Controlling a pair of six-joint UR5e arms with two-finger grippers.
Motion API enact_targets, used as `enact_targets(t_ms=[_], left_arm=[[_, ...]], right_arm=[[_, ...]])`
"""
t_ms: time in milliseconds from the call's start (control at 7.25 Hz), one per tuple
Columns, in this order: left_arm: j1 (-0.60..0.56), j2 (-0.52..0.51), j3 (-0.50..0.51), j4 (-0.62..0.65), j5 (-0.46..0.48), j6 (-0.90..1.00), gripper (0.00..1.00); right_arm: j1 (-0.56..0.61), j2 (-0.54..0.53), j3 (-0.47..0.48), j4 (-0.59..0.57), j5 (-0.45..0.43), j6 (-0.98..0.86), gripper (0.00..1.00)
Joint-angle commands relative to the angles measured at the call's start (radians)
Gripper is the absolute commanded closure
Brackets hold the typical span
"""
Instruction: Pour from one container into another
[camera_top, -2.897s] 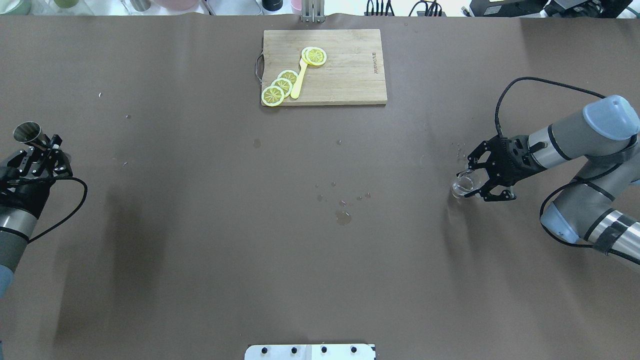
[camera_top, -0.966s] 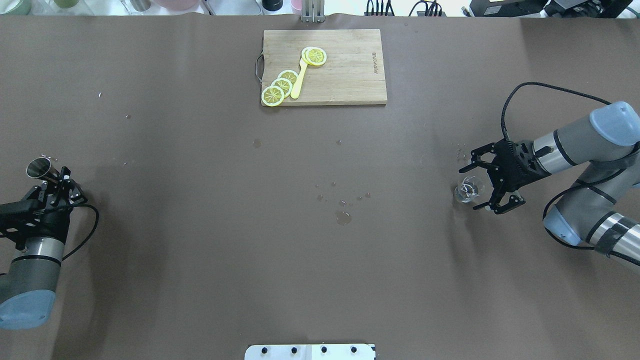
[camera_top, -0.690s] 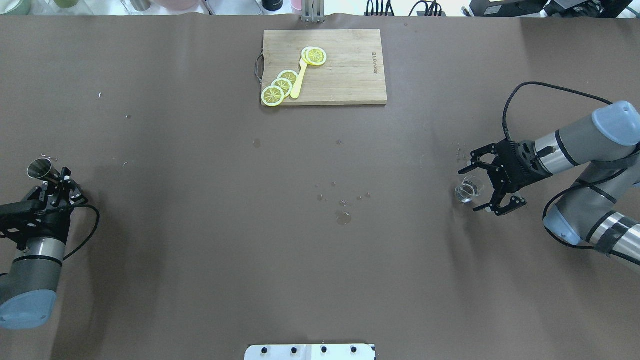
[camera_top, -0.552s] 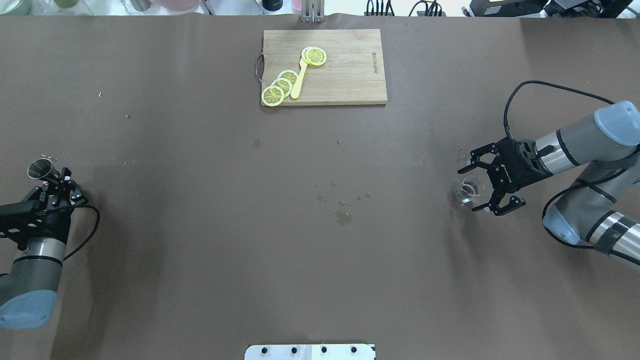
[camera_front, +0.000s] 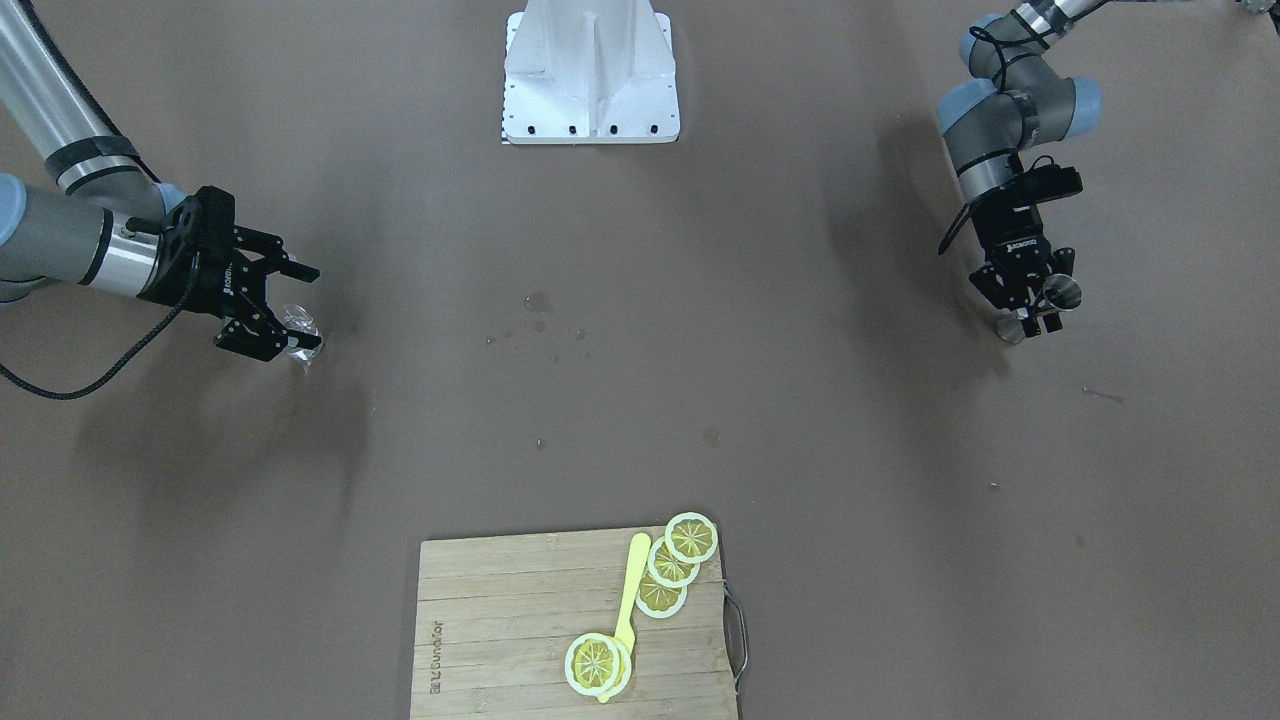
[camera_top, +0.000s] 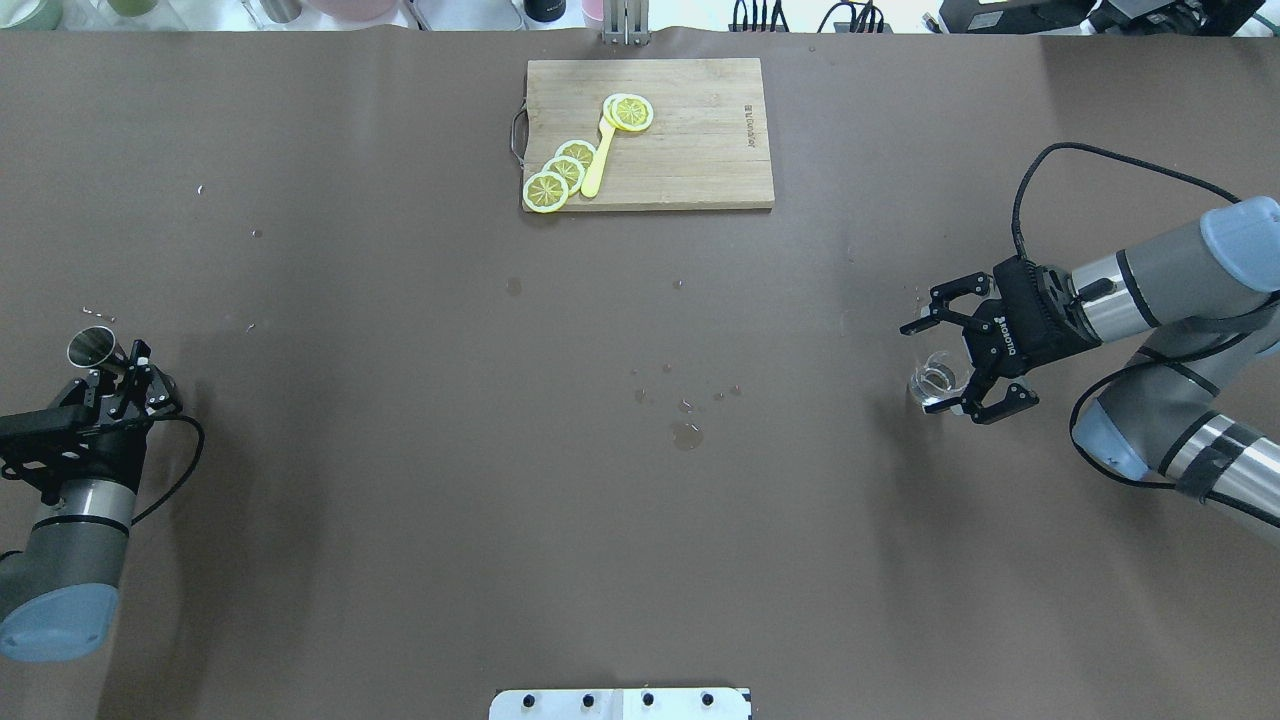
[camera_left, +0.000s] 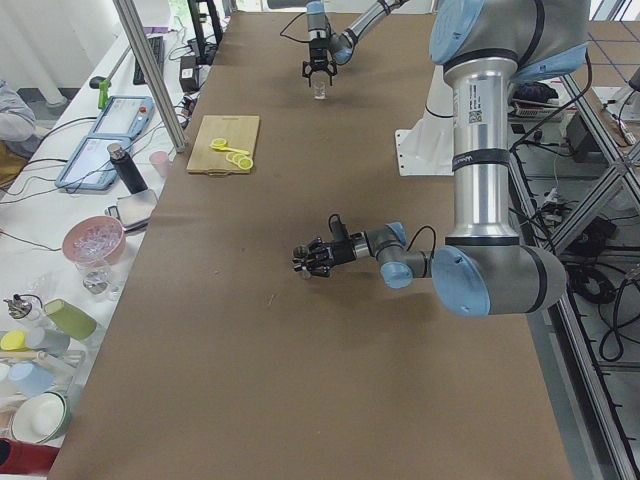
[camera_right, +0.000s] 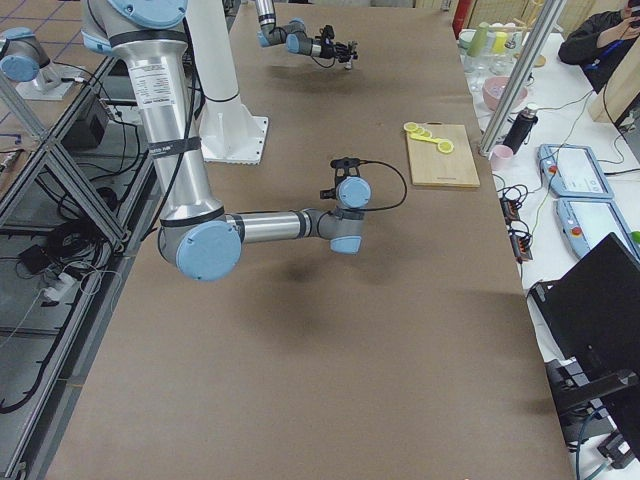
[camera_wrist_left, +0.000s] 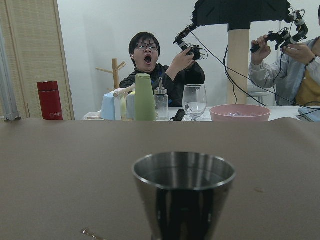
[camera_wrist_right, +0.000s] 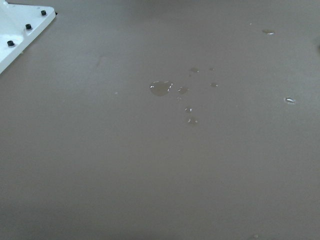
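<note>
A steel cup (camera_top: 88, 343) is at the table's far left edge, and my left gripper (camera_top: 128, 365) is shut on it. It stands upright and fills the lower middle of the left wrist view (camera_wrist_left: 184, 195); the fingers are hidden there. In the front-facing view the cup (camera_front: 1060, 292) is at the right. A small clear glass (camera_top: 935, 380) with some water stands on the table at the right. My right gripper (camera_top: 938, 368) is open around it, the fingers apart from the glass (camera_front: 300, 325). The right wrist view shows only table, droplets and a corner of the white base plate.
A wooden cutting board (camera_top: 700, 140) with lemon slices (camera_top: 560, 172) and a yellow utensil lies at the far middle. Water drops (camera_top: 687, 435) dot the brown table's centre. The white robot base plate (camera_top: 620, 703) is at the near edge. Operators and vessels show beyond the table's far edge.
My right gripper has let go of the glass, which now stands on the table, and has turned slightly. My left arm has lowered the steel cup.
</note>
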Motion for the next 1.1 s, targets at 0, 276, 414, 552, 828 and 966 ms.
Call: enact_targets(t_ms=[0,276,414,552,828,966], left_arm=[[0.003,0.001,-0.003,0.012,0.008,0.001,0.01],[0.01,0.012,-0.021,0.028,0.023,-0.006,0.01],[0.035,0.018,-0.032,0.029,0.075,-0.064,0.01],[0.076,0.042,-0.062,0.088,0.137,-0.118,0.01],[0.147,0.134,-0.145,0.152,0.19,-0.251,0.01],[0.148,0.15,-0.167,0.152,0.196,-0.253,0.01]], right_arm=[[0.042,0.062,0.006,0.038,-0.045,0.109,0.0],[0.065,0.117,0.032,0.038,-0.201,0.276,0.0],[0.07,0.128,0.062,0.035,-0.281,0.389,0.0],[0.079,0.133,0.084,0.028,-0.368,0.488,0.0],[0.146,0.157,0.139,-0.165,-0.465,0.501,0.0],[0.177,0.162,0.179,-0.31,-0.54,0.502,0.0]])
